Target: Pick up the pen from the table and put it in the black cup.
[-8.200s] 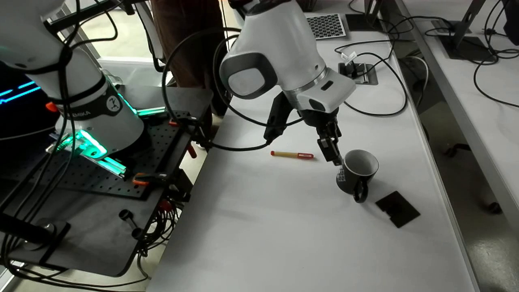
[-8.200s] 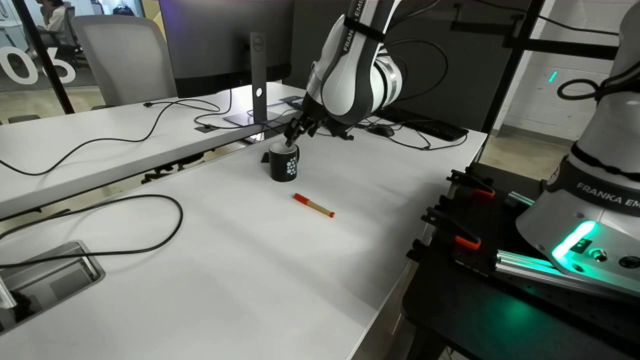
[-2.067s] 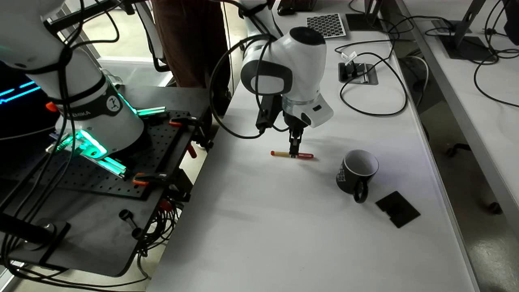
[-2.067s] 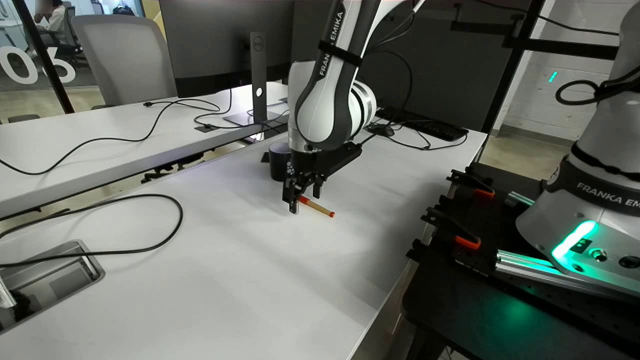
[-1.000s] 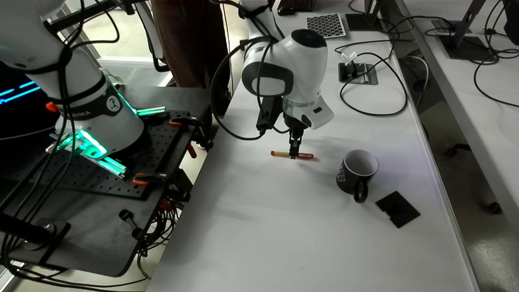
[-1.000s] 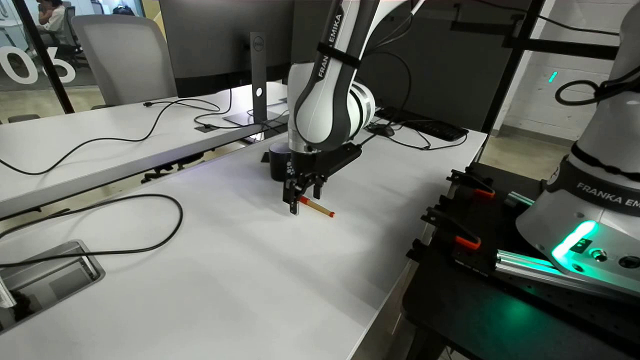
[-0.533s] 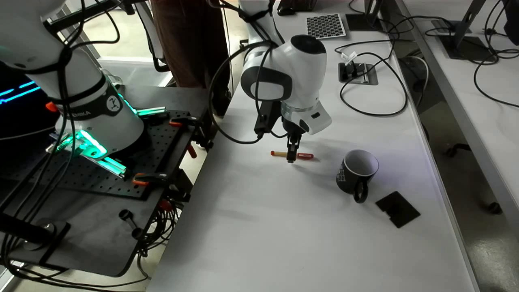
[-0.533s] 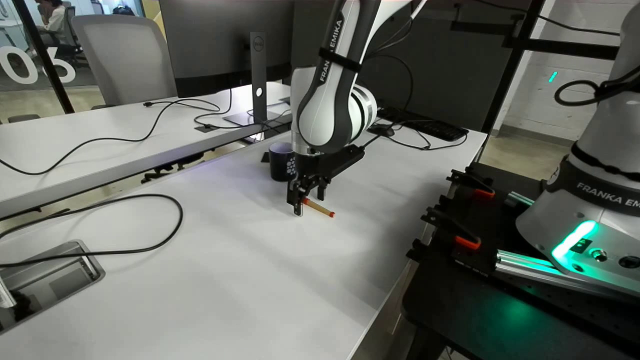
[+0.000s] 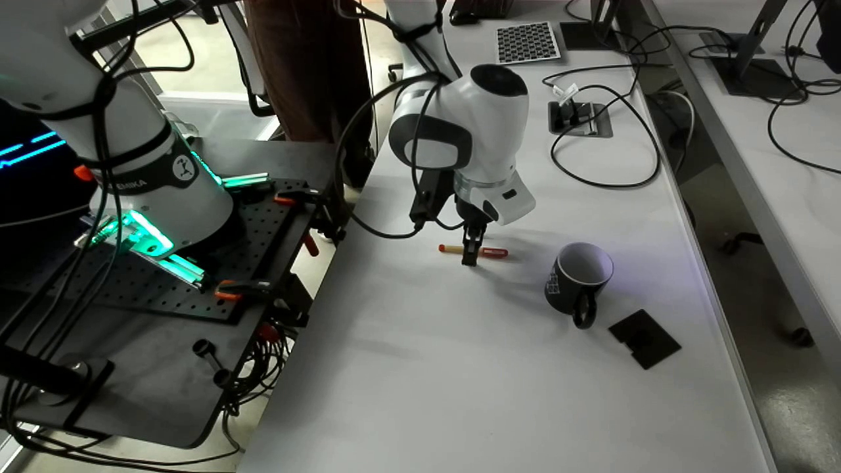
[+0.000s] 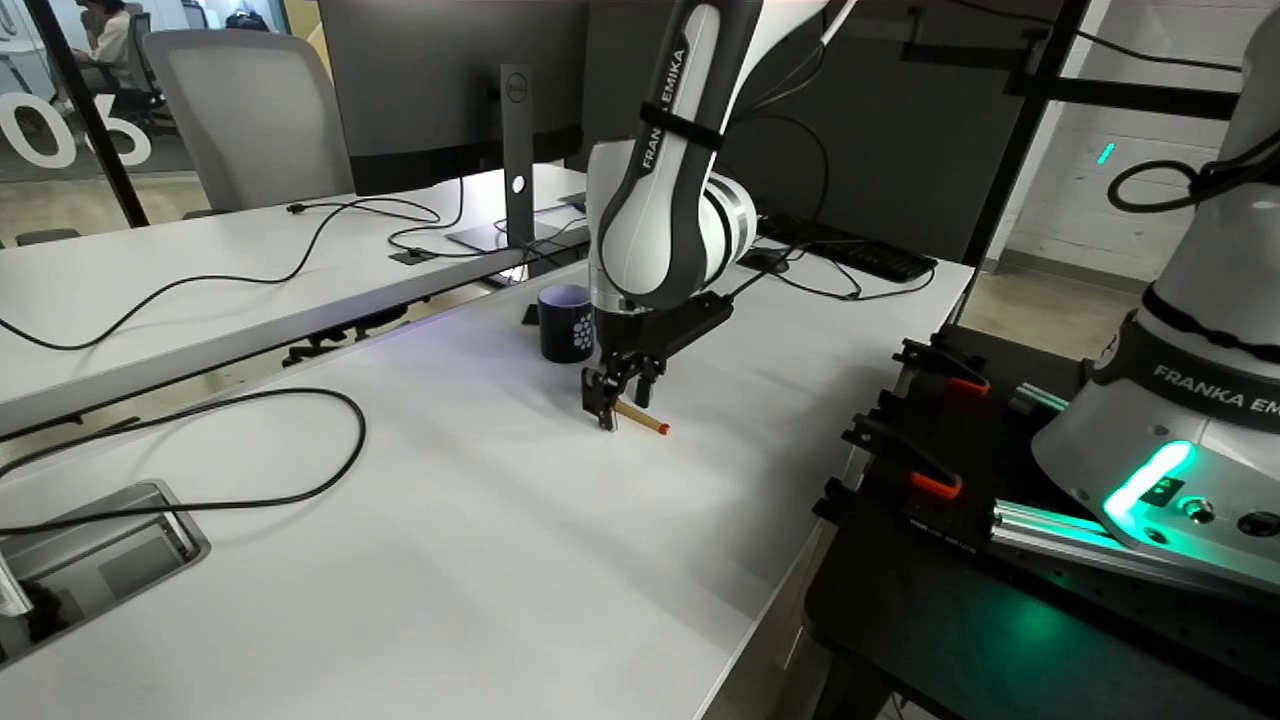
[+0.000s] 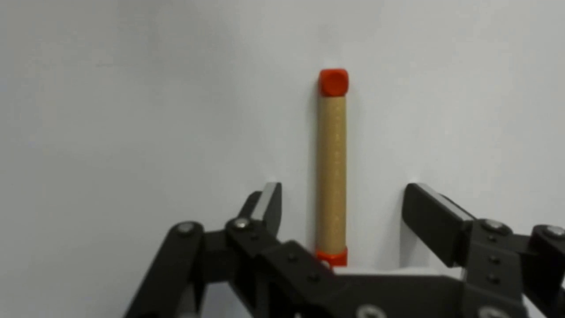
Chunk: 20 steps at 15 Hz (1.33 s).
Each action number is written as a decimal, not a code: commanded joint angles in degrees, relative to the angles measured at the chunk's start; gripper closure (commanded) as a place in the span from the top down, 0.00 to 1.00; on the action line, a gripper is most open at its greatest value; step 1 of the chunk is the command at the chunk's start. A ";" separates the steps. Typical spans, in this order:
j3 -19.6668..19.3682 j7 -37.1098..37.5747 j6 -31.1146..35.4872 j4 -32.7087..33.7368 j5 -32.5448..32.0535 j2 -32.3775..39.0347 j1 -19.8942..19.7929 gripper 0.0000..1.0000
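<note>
Two fingers (image 11: 435,223) stand spread, one to each side of one pen (image 11: 332,172), with gaps on both sides. The pen lies on the white worktop (image 9: 460,394). In an exterior view, one black cup (image 9: 570,290) stands upright, right of the pen; one flat black piece (image 9: 647,338) lies nearer, right of the cup.

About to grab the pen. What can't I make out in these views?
Pen, wrist view: lower end hidden by the gripper; pale marks on its barrel too faint to read.
Cup, in an exterior view: handle behind the arm; inside bottom behind its own wall.
Person, in an exterior view: upper body cut off by the top edge.
</note>
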 commanded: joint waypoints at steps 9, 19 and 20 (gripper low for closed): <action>-0.44 2.43 -0.54 0.97 -0.91 0.43 0.25 0.05; -1.67 4.70 1.44 -0.98 -0.89 -1.60 2.32 0.05; -2.22 5.25 1.57 -1.21 -0.97 -1.94 3.04 0.05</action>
